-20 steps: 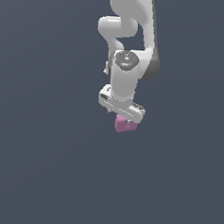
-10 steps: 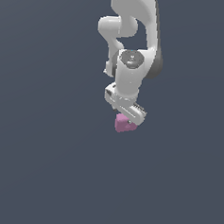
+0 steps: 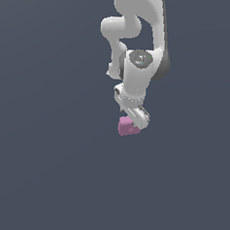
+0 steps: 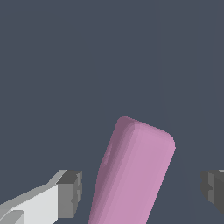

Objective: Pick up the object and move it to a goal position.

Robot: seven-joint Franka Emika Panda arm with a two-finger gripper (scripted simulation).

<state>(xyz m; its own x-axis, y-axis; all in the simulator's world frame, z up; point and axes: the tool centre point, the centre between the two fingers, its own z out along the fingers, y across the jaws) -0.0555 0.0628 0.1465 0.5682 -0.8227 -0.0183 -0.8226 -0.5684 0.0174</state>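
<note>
Pink, rounded blocky chunk [image 4: 131,173] is seen between the white hand's [image 4: 142,190] spread fingers, not squeezed. The hand has been lowered; gripping seems next.

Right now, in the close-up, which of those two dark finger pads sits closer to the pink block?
The pad on the light-grey finger; the other pad is farther from the pink block.

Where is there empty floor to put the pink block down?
Nearly everywhere. The grey floor shows bare toward the exterior view's left, right and bottom of the pink block. The only crowded spot is right at the block, where the tool and white arm hang over it, fingers open on either side.
</note>
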